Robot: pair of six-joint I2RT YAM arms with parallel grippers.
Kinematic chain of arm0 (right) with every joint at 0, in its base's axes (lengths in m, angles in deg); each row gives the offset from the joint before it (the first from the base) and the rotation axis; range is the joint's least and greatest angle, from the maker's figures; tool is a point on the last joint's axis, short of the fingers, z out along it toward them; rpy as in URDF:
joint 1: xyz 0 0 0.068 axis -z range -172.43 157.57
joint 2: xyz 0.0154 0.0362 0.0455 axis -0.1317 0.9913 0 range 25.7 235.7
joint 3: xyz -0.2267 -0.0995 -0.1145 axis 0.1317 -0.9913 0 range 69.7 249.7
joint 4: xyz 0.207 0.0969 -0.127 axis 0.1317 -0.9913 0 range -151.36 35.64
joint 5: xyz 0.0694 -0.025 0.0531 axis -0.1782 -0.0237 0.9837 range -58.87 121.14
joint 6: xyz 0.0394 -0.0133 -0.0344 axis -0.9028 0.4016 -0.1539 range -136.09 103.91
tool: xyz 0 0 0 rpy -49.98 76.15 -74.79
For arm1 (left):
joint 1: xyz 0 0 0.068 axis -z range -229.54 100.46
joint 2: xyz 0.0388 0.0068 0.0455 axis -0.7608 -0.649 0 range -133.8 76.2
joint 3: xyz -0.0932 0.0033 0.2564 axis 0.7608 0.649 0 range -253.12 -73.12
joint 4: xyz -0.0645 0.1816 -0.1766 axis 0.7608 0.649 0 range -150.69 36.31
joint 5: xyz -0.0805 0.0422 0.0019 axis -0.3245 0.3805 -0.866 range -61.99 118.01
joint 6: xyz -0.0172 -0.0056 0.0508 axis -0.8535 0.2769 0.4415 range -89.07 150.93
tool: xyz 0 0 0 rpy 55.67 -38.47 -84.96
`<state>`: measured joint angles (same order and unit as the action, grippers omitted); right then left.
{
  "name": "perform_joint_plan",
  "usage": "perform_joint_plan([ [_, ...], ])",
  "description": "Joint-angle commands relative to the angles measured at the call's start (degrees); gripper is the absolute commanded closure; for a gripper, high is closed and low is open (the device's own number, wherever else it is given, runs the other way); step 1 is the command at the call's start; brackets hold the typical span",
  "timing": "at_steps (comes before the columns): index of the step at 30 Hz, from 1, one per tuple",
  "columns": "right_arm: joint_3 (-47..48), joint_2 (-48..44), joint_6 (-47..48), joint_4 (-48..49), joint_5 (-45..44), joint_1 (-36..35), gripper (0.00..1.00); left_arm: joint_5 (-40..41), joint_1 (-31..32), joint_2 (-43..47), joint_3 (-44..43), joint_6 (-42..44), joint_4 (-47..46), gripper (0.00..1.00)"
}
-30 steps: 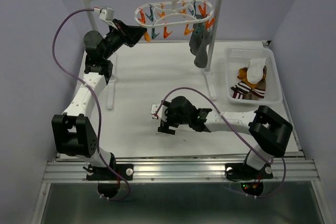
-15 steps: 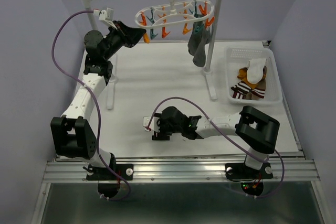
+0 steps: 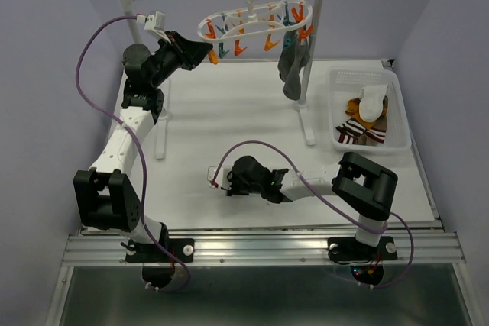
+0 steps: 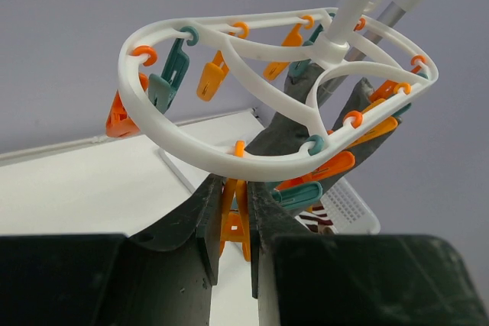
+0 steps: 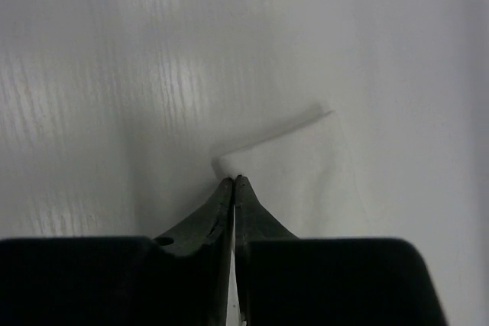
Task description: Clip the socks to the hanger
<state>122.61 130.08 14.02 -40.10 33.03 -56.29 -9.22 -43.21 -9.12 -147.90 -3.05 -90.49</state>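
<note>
Though two grey socks hang clipped, left pincer (image 4: pixel 234 196) squeezes an orange clip (image 4: pixel 235 227), right pincer (image 5: pixel 232 182) nips a white sock (image 5: pixel 294 162); other socks (image 3: pixel 365 116) wait.

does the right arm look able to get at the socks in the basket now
Probably yes: the basket sits open-topped on that arm's side, socks uncovered; only the stand's low foot lies between. The right gripper is shut, so must open first.
</note>
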Motion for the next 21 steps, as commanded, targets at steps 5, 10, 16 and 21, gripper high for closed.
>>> perform_joint_plan([
  [5, 0.7, -9.8, -8.1, 8.3, 3.5, 3.4, 0.99, -0.5, 0.1, 3.4, -2.2, 0.6, 0.4, 1.00],
  [10, 2.6, -14.5, -17.5, 10.5, 23.7, 12.6, 0.99, -1.7, 0.1, 4.0, -2.4, 0.8, 0.5, 1.00],
  [16, 7.6, -14.9, -22.5, 12.0, 31.3, 17.8, 0.99, -3.8, 0.2, 4.2, -3.0, 1.1, 0.4, 1.00],
  [21, 15.4, -11.9, -25.3, 10.3, 39.8, 22.5, 0.99, -7.3, 0.2, 3.7, -3.7, 1.5, -0.8, 1.00],
])
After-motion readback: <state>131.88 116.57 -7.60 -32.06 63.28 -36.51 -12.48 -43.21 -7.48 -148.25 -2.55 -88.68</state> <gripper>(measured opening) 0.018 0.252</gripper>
